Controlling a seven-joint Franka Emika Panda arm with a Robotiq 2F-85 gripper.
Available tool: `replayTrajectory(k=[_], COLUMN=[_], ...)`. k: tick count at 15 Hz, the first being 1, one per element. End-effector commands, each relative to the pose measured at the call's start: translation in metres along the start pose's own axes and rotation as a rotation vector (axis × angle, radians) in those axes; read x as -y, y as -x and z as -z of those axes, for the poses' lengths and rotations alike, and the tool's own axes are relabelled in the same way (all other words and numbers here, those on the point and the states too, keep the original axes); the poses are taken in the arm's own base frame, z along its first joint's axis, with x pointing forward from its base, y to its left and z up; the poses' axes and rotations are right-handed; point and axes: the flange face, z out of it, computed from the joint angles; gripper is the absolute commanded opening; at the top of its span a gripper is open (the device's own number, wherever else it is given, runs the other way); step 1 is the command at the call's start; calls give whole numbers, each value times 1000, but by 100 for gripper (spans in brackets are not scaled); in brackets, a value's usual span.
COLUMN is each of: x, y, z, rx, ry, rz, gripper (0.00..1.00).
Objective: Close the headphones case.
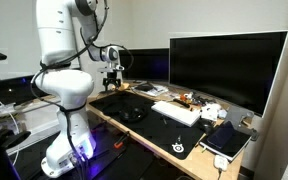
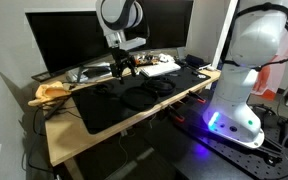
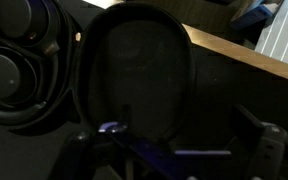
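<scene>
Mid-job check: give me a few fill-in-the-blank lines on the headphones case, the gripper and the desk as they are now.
1. The headphones case lies ___ on the black mat.
2. In the wrist view the headphones sit at the ___ edge of the picture.
3. The gripper hovers ___ the case, jaws apart.
4. The keyboard is ___ in colour.
Missing words: open; left; above; white.

In the wrist view the headphones [image 3: 9,60] run off the left edge. The end effector [image 3: 174,150] is blurred — but its jaws are wide open.
</scene>
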Motion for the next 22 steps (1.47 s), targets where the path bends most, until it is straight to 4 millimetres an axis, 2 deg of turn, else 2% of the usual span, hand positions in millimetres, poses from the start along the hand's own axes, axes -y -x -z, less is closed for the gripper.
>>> replayTrajectory(k=[1,9,11,17,21,22], x=[9,6,13,33,35,35], y=[-5,-4,-4,0,1,2], z=[-17,-21,-25,-56,-76,-80], rx=[-4,20,23,77,119,128], ry=[60,52,62,79,83,84], rz=[-21,-15,-6,20,25,25], gripper=[100,100,100,100,100,97])
